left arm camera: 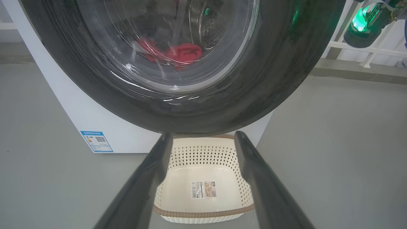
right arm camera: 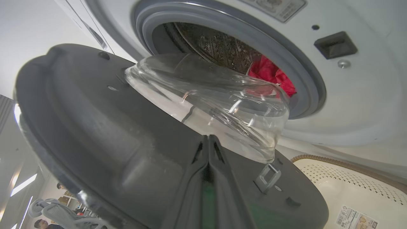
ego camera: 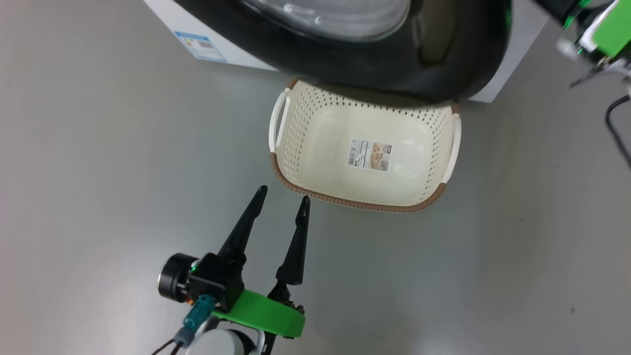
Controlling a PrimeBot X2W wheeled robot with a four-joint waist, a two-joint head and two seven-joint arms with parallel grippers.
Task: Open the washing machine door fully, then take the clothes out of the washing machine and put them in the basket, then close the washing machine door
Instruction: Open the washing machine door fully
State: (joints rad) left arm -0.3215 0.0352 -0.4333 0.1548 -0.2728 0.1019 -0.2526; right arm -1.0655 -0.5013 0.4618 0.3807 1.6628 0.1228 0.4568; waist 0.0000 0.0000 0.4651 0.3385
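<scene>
Just short of the near rim of a small cream plastic basket (ego camera: 305,138) with perforated walls and a brown woven-look rim, the robot's left gripper (ego camera: 284,194) hovers over the grey floor (ego camera: 98,172), its two long dark fingers spread wide and holding nothing. Beyond the basket's far rim stands the big white front-loading washing machine (ego camera: 227,47). Its large round door (ego camera: 369,71), glossy black around a clear bulging glass centre, is swung partly out and overhangs that far rim. Bright red clothes (left arm camera: 186,52) lie in the steel drum (left arm camera: 211,31) behind the basket, seen through the glass from the left wrist. They are well apart from the left gripper, with the door and the basket between. Off to the right of the basket, on the door's inner side, the right gripper (right arm camera: 208,140) has its fingers pressed together with nothing between them. Its tips lie against or just beside the dark inner face below the glass bowl (right arm camera: 216,98); contact cannot be told. From there the red clothes show past the grey rubber ring (right arm camera: 306,74). A paper label (ego camera: 369,154) lies on the basket's bottom.
</scene>
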